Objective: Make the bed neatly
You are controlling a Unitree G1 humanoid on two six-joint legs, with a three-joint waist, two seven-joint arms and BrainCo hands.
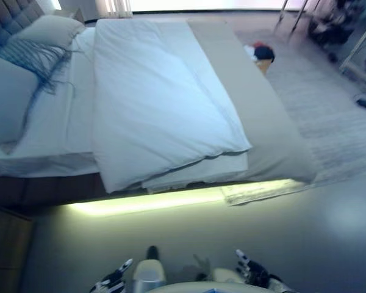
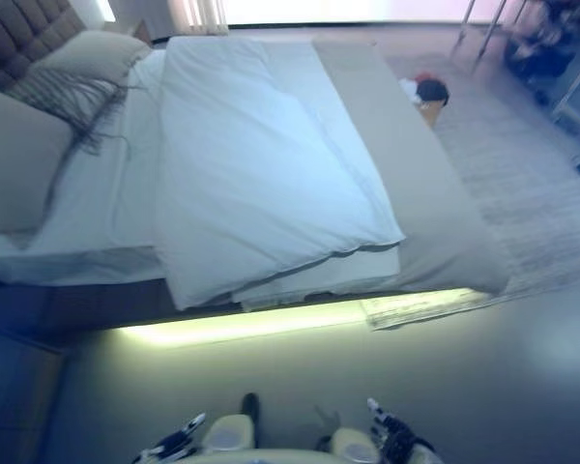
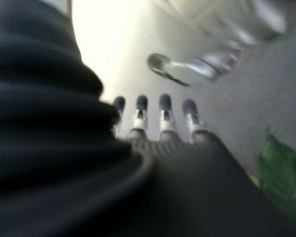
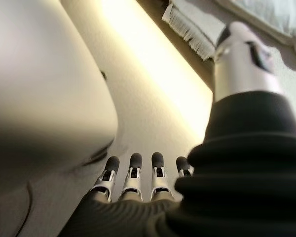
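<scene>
The bed (image 1: 43, 131) fills the upper half of the eye views. A white duvet (image 1: 152, 97) lies over its middle, its near corner folded back so a second layer (image 1: 201, 174) shows beneath. A grey throw (image 1: 256, 104) covers the foot end on the right. Pillows (image 1: 49, 29) and a grey fringed cushion (image 1: 9, 91) lie at the head on the left. My left hand (image 1: 113, 279) and right hand (image 1: 253, 271) hang low at the bottom edge, well short of the bed, fingers straight and empty in both wrist views (image 3: 153, 118) (image 4: 138, 177).
A lit strip (image 1: 152, 200) glows under the bed's near side. A fringed rug edge (image 1: 256, 190) shows at the foot corner, with a rug (image 1: 329, 116) beyond. A small box with red and dark items (image 1: 260, 54) sits by the foot end. Furniture legs (image 1: 293, 18) stand at the back right.
</scene>
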